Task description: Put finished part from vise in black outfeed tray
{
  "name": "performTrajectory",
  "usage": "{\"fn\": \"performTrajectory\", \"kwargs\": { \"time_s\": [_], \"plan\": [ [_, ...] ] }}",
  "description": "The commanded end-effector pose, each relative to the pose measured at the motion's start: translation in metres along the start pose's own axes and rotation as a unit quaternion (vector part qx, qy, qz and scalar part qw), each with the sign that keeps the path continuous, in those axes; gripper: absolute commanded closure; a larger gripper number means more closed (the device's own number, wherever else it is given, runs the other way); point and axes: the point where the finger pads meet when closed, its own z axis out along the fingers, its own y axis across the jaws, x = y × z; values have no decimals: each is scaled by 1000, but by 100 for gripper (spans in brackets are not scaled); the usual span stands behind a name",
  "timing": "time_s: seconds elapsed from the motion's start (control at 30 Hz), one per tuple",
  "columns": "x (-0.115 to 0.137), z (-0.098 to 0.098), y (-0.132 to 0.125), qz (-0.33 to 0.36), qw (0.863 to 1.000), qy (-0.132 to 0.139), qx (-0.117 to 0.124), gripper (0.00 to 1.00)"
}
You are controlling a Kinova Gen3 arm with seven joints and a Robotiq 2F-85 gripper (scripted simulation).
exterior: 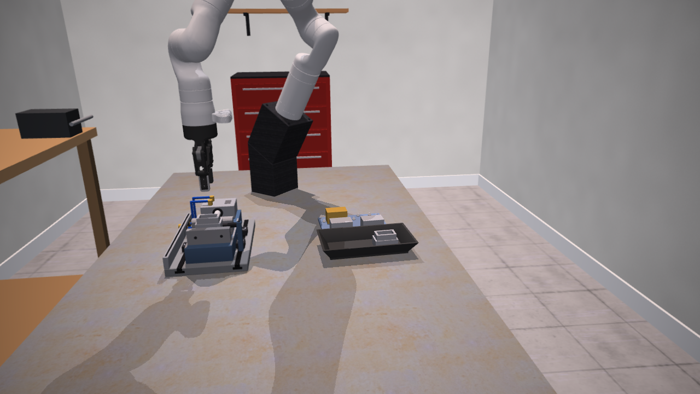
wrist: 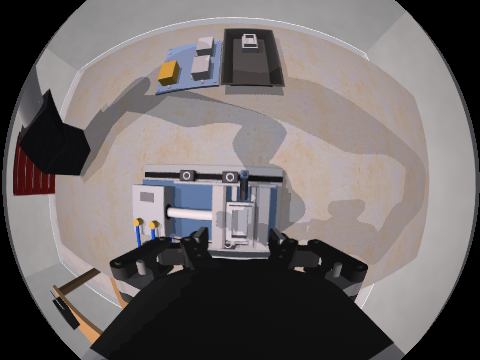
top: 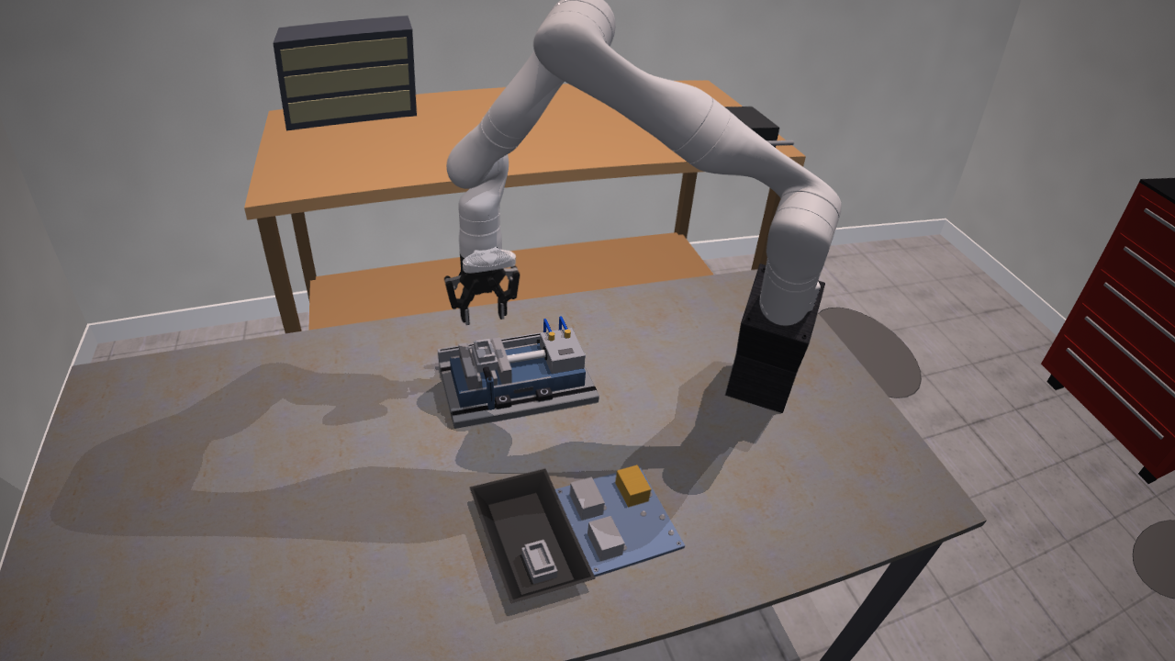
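"Where is the finished part [top: 485, 352] [exterior: 208, 219] [wrist: 240, 220]?"

"Seated in the vise [top: 525, 382] [exterior: 210, 252] [wrist: 192, 195], pocket up. Its lower sides are hidden between the vise jaws, and in the exterior view it's hard to tell from the gray metal around it."

"And the pincer [top: 485, 314] [exterior: 205, 186] [wrist: 238, 237]?"

"Open, with nothing between its 2 fingers, above the part and apart from it. The exterior view has the fingers nearly in line, so the gap is hard to make out there. That view also cuts off the top of the arm [top: 641, 90] [exterior: 191, 88] [wrist: 32, 97]."

"What do you count, going outward?"

"1 part in the vise, and 2 blue hoses [top: 547, 326] [exterior: 193, 208] [wrist: 138, 235] at its end. Well apart, on the same surface [top: 287, 427] [exterior: 415, 318] [wrist: 150, 140], 1 black outfeed tray [top: 491, 534] [exterior: 367, 250] [wrist: 250, 70] holding 1 pocketed block [top: 540, 558] [exterior: 385, 236] [wrist: 249, 42], toward 1 end."

"Beside the tray?"

"1 blue plate [top: 641, 526] [exterior: 321, 221] [wrist: 187, 65] with 3 blocks: 2 gray, 1 yellow [top: 632, 485] [exterior: 336, 213] [wrist: 168, 72]. In the exterior view the tray hides part of that plate. Farther out stands 1 red cabinet [top: 1117, 329] [exterior: 281, 122] [wrist: 35, 175], cut off at the top view's right edge."
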Motion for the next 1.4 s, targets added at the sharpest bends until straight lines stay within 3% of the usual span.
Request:
{"fn": "performTrajectory", "kwargs": {
  "time_s": [0.0,0.6,1.37],
  "plan": [
    [-3,-1,2,7,1000,-2,-5,33],
    [-3,10,2,7,1000,-3,-5,33],
    [-3,51,2,7,1000,-3,-4,33]
  ]
}}
